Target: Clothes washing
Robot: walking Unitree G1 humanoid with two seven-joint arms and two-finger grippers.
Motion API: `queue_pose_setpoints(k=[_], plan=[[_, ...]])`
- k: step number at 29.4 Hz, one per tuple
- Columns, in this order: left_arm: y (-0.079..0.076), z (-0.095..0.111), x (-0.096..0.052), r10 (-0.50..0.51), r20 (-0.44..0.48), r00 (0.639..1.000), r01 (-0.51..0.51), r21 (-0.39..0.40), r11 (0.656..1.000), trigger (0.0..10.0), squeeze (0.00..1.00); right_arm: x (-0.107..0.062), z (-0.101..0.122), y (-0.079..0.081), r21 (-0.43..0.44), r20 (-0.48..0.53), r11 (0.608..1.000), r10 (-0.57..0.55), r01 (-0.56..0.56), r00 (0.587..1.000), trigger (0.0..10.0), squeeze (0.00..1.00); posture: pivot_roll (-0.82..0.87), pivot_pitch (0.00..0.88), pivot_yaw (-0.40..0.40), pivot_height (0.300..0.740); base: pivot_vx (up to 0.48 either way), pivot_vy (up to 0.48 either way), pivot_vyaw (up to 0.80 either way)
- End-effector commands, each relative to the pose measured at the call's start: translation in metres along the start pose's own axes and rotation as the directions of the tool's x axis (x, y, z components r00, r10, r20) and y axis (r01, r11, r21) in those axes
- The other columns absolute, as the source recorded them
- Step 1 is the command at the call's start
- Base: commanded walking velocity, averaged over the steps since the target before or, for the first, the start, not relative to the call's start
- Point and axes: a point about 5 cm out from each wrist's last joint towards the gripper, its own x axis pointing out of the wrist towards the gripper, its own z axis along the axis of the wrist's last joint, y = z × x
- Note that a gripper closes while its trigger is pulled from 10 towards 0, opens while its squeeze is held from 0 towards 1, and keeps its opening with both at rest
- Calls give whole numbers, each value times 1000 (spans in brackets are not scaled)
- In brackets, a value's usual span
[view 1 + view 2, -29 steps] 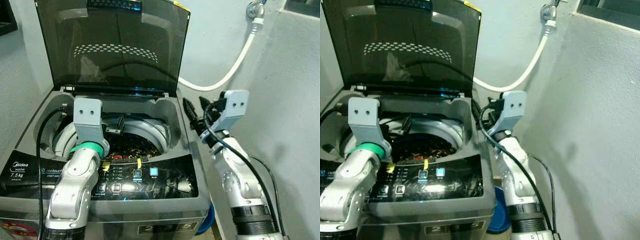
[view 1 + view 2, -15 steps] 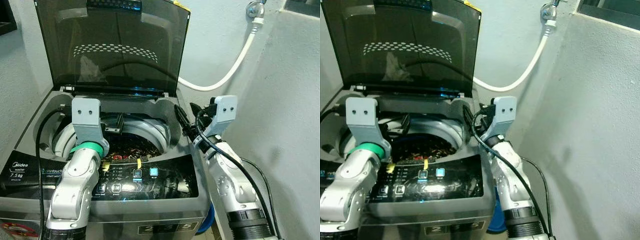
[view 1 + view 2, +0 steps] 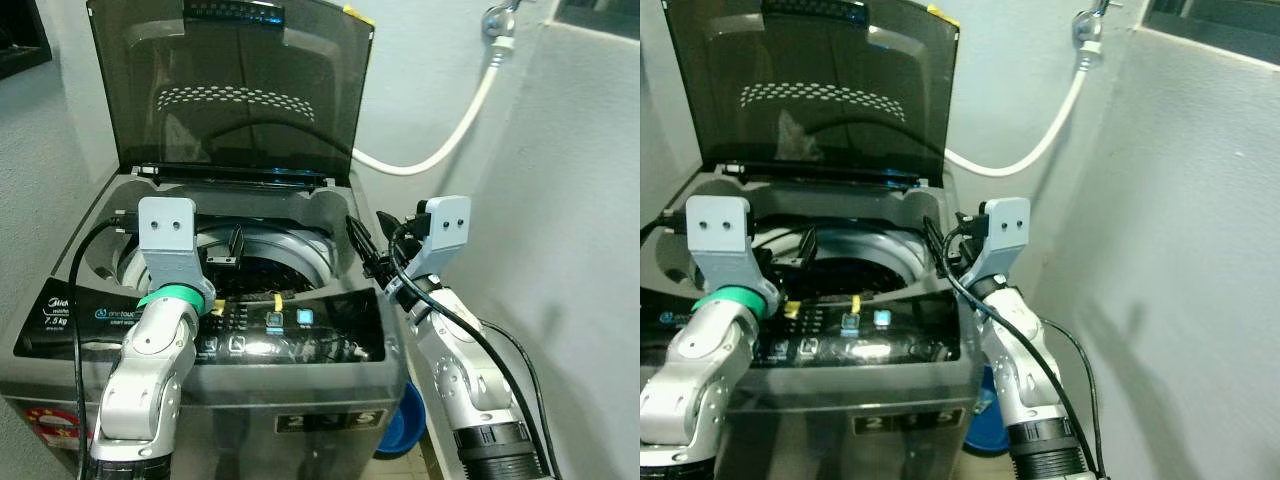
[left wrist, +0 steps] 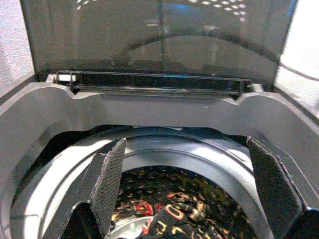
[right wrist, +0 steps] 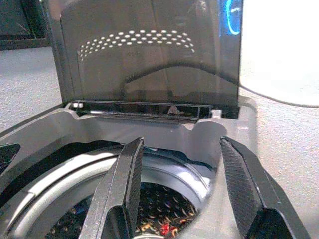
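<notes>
Two silver arms reach over a grey top-loading washing machine (image 3: pixel 330 385) whose dark tinted lid (image 3: pixel 235 95) stands raised at the back. Nearest the camera, the machine's front panel carries large digits reading "2 3 5" (image 3: pixel 325 422), partly hard to read. Above that lies the glossy black control panel (image 3: pixel 290 335), with two lit blue buttons and a yellow tag just behind them. On the panel's left end the lettering reads "one touch" and "smart wash", with a brand mark beside it too blurred to read.

Beyond the panel, the left gripper (image 4: pixel 192 186) hangs over the drum opening, its fingers spread wide apart and holding nothing. The right gripper (image 5: pixel 187 186) sits at the machine's right rim, near the back corner, fingers likewise parted and empty. Down in the drum (image 4: pixel 199 162) lies the dark patterned clothing (image 4: pixel 169 204), black with red and pale markings.

Farther back, a white hose (image 3: pixel 450 135) curves along the wall from a tap (image 3: pixel 497 17). A blue basin (image 3: pixel 400 430) shows on the floor at the machine's right.
</notes>
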Motion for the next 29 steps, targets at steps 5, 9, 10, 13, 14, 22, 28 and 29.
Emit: queue_pose_setpoints(k=[5, 9, 10, 13, 14, 22, 28, 29], plan=[[-3, -3, -2, -13, 0, 1000, 13, -11, 1000, 10000, 0, -3, -1, -2, 3, -13, 1000, -3, 3, 1000, 10000, 0, 18, 14, -34, 740, -162, 0, 0], [-3, -3, -1, -14, -1, 1000, 14, -12, 1000, 10000, 0, -3, -1, -2, 0, -12, 1000, -3, 3, 1000, 10000, 0, 15, 14, -33, 740, 0, 0, 0], [-3, -4, -1, -15, -2, 1000, 15, -11, 1000, 10000, 0, -3, -1, -2, -1, -12, 1000, -2, 2, 1000, 10000, 0, 15, 14, -33, 740, 0, 0, 0], [-4, -4, -1, -17, -4, 1000, 17, -9, 1000, 10000, 0, -4, 0, -3, -1, -9, 1000, -3, 3, 1000, 10000, 0, 17, 14, -33, 740, 0, 0, 0], [-4, -4, -1, -17, -4, 1000, 17, -9, 1000, 10000, 0, -4, 0, -3, -1, -9, 1000, -3, 3, 1000, 10000, 0, 17, 14, -33, 740, 0, 0, 0], [-7, -2, -2, -38, 10, 999, 38, -15, 999, 10000, 0, -3, 2, -1, 4, -3, 1000, 0, 0, 1000, 10000, 0, 21, 15, -35, 740, 0, 0, 0], [-8, -3, -1, -51, -16, 999, 50, -31, 998, 10000, 0, -4, 2, -1, 4, -4, 1000, 2, -2, 1000, 10000, 0, 22, 15, -38, 740, 0, 0, 0], [-8, -3, -1, -51, -16, 999, 50, -31, 998, 10000, 0, -4, 2, -1, 4, -4, 1000, 2, -2, 1000, 10000, 0, 22, 15, -38, 740, 0, 0, 0]])
